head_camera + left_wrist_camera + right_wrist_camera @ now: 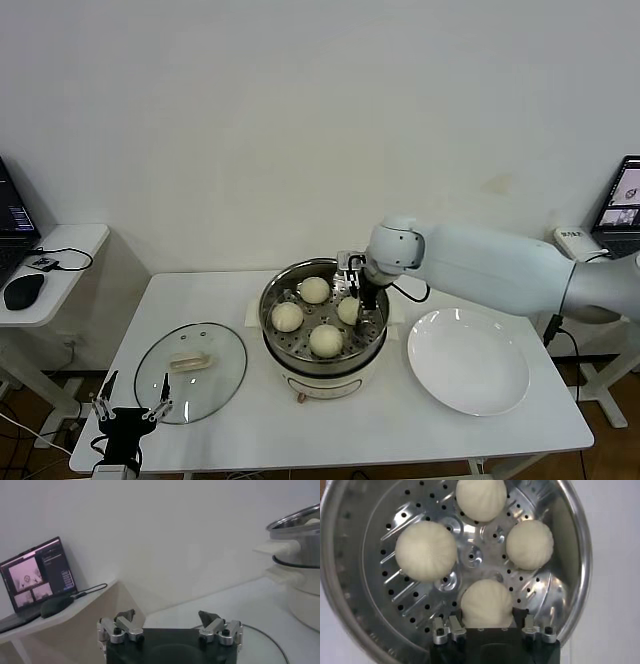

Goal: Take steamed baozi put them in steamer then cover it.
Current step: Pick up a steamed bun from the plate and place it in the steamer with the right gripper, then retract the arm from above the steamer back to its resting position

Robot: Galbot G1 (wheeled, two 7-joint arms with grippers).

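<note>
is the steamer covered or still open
Open. The cover lies flat on the table beside the steamer, and all four baozi show inside the uncovered basket.

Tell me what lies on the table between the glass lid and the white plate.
In the head view, the steamer stands between the cover and the white plate, with four baozi inside. The right gripper is in it, around one baozi.
</note>
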